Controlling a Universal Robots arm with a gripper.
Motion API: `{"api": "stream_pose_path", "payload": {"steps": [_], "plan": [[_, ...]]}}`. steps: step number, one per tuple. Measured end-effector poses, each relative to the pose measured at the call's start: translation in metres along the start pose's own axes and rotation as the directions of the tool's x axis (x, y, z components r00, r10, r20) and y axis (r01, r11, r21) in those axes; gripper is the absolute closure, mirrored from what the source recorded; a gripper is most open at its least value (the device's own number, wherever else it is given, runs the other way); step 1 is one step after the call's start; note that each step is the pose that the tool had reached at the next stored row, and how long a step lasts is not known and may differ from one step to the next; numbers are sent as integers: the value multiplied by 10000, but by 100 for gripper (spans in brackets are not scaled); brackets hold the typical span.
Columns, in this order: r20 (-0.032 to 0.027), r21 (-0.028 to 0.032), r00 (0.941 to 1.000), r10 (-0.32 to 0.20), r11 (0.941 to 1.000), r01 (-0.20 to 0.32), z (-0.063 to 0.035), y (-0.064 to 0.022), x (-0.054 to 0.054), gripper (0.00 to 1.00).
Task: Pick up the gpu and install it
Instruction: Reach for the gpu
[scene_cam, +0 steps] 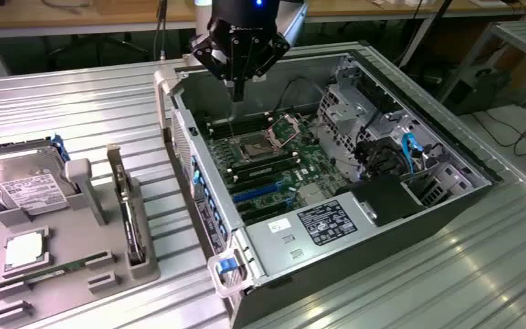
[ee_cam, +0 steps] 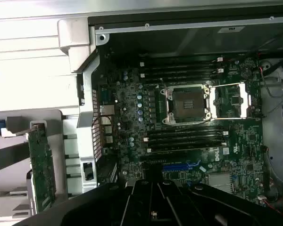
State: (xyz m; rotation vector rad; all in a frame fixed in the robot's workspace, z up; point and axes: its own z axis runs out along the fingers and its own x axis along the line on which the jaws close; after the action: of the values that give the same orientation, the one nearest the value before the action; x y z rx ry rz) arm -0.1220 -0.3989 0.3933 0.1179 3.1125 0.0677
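The claw (scene_cam: 238, 90) hangs pinched shut and empty above the open computer case (scene_cam: 281, 241). The gpu (scene_cam: 129, 205), a long, thin card, stands on edge in the grey holder (scene_cam: 71, 288) on the bench (scene_cam: 80, 103), well apart.

Space lies open above gpu (scene_cam: 134, 223) and motherboard (scene_cam: 265, 164); the case wall (scene_cam: 183, 137) stands between, drive cage (scene_cam: 355, 110) and cables (scene_cam: 408, 154) beyond

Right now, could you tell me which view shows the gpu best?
The exterior view: the gpu stands on edge in the grey holder, whole length visible. The wrist view shows it as a green strip.
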Motion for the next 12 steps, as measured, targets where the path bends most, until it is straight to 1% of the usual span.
{"api": "stream_pose_path", "payload": {"steps": [1,12], "plan": [[0,0,10000,0,10000,0,-3,-7,85,89],[0,0,10000,0,10000,0,-7,-18,232,89]]}}
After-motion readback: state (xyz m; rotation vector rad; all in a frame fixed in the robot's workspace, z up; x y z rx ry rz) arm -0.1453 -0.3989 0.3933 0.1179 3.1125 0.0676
